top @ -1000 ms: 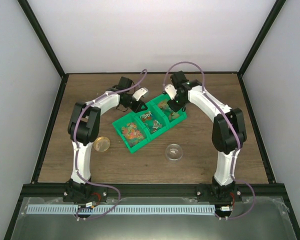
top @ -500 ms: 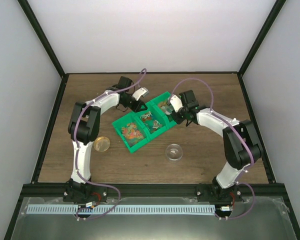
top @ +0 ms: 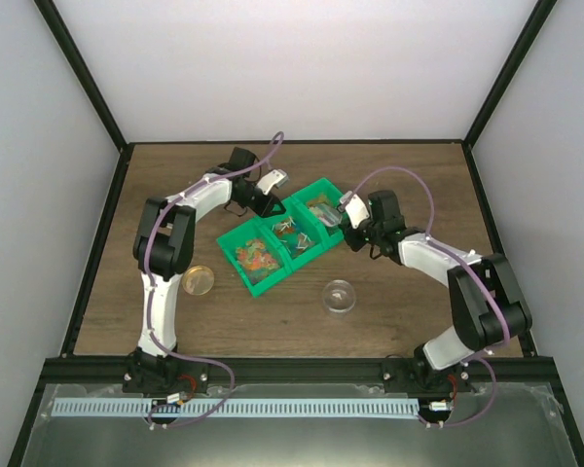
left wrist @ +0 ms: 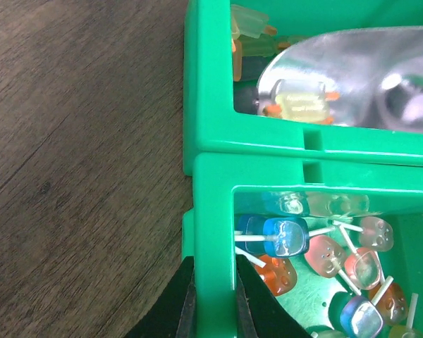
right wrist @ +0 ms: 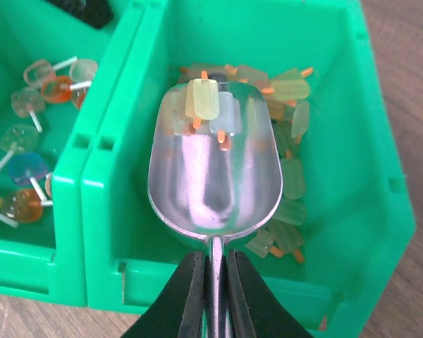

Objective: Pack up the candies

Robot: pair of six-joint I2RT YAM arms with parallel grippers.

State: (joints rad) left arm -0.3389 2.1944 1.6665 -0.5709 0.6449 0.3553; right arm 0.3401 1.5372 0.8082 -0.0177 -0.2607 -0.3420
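Note:
Three joined green bins [top: 260,288] sit mid-table. The right bin [right wrist: 381,141] holds pale yellow-green lolly-shaped candies [right wrist: 290,176] with orange sticks. My right gripper [right wrist: 215,282] is shut on the handle of a metal scoop [right wrist: 215,176]. The scoop's bowl hangs inside that bin with a few candies [right wrist: 206,105] at its tip. My left gripper [left wrist: 213,303] is shut on the middle bin's wall [left wrist: 213,211], one finger on each side. The near-left bin holds mixed orange, red, yellow and green candies [top: 255,255]. The scoop [left wrist: 345,77] also shows in the left wrist view.
The middle bin holds flat coloured lollipops [left wrist: 317,246] on white sticks. A clear round cup [top: 339,295] stands in front of the bins. An orange-tinted round lid [top: 200,280] lies beside the left arm. Black frame posts border the table.
The right arm has dropped and drawn back toward the near right, bringing the scoop low in the right bin. The left arm and the bins have not moved.

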